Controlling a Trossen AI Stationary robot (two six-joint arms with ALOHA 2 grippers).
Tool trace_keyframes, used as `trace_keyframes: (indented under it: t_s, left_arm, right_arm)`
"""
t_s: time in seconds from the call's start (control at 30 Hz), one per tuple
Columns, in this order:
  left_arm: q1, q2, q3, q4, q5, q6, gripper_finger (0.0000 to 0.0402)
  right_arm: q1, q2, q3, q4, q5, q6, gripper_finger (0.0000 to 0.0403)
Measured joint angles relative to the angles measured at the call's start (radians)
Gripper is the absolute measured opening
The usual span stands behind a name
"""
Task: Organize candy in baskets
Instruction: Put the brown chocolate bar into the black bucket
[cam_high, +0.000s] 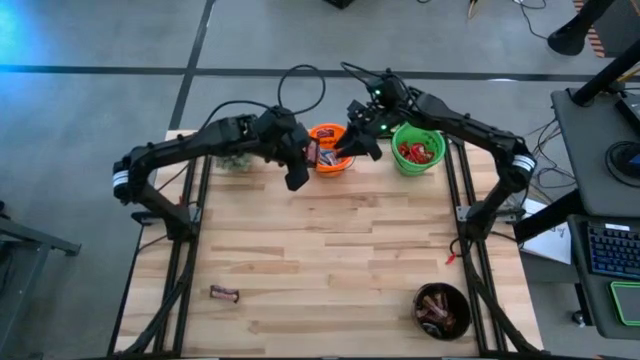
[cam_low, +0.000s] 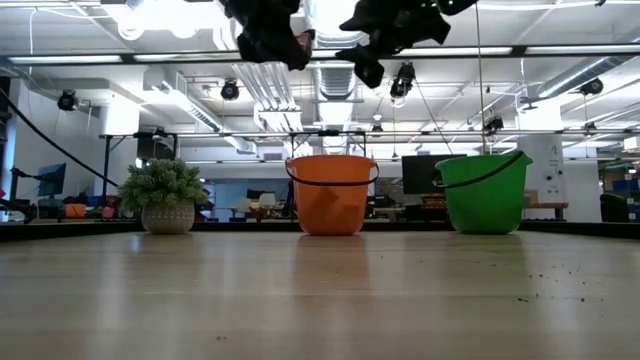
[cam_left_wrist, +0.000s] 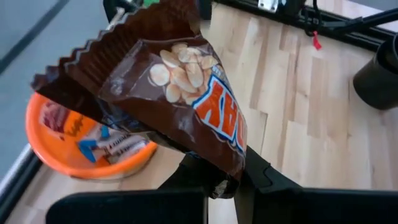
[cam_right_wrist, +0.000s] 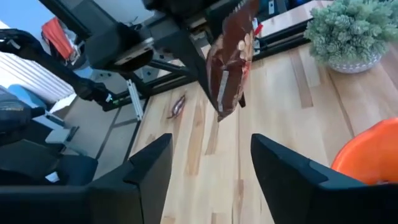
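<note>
Crinkly brown candy packet (cam_left_wrist: 186, 93) pinched in left end effector (cam_left_wrist: 221, 186), above round orange pail (cam_left_wrist: 74, 162)

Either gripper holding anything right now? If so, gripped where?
The left gripper holds a dark brown candy packet, pinched at one end of the wrapper. The right gripper is open and holds nothing.

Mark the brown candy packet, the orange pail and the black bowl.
brown candy packet (cam_left_wrist: 186, 87), left wrist view, wrapper's printed face.
orange pail (cam_low: 331, 200), low view, front wall.
black bowl (cam_high: 464, 297), high view, right rim.
</note>
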Motion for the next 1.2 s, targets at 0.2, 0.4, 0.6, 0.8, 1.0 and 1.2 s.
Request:
trace_keyframes:
  t_s: [0.2, 0.4, 0.6, 0.8, 1.0, 1.2]
  left_arm:
    - [0.016, 0.025, 0.044, 0.000, 0.001, 0.026, 0.0002]
    - [0.028, 0.032, 0.044, -0.001, 0.014, 0.026, 0.0002]
    - [0.028, 0.034, 0.044, -0.003, 0.017, 0.025, 0.0002]
    - [0.031, 0.034, 0.043, -0.005, 0.012, 0.033, 0.0002]
    - [0.038, 0.033, 0.042, -0.039, 0.025, 0.041, 0.0002]
    - [0.045, 0.030, 0.042, -0.054, 0.025, 0.060, 0.0002]
  right_arm:
    - [0.010, 0.052, 0.054, 0.004, -0.001, -0.002, 0.0211]
    - [0.037, 0.090, 0.122, 0.008, -0.004, -0.063, 0.0210]
    - [0.044, 0.143, 0.185, 0.005, 0.041, -0.040, 0.0210]
    - [0.045, 0.174, 0.215, 0.011, 0.083, -0.035, 0.0210]
    - [0.037, 0.177, 0.215, -0.022, 0.114, -0.045, 0.0210]
    - [0.031, 0.177, 0.213, -0.031, 0.166, -0.069, 0.0210]
